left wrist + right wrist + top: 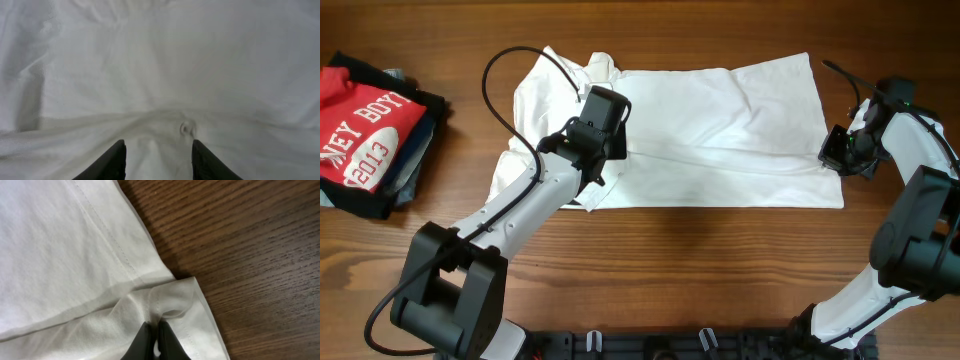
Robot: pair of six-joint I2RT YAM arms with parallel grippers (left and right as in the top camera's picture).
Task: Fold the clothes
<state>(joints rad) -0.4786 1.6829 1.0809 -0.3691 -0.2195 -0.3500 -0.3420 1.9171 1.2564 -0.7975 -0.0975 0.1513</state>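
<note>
Left gripper stands with its two black fingers parted just above the large plain white cotton T-shirt, with nothing pinched between them. A small pucker of cloth lies just ahead of the fingertips. The right gripper is closed on the shirt's hem corner at the right end, with a fold of fabric bunched at its tips just beside bare wood.

The shirt lies spread across the middle of the brown wood-grain table. It appears partly folded lengthwise into a long band, and its left end is rumpled under and around the left arm. It looks light, thin and wholly limp, so it will drape, wrinkle and drag rather than hold a shape. A layer lifted at one point is likely to pull its neighbours along. The stitched hem and the corners seem the firmest places to take hold. A pinch in mid-panel would probably catch more than one layer or slip off.

The tabletop is flat and looks matt, so the cloth may cling a little when slid. Bare wood shows in front of the shirt and behind it. At the far left sits a stack of folded garments topped by a red shirt with white lettering, well apart from the work.
</note>
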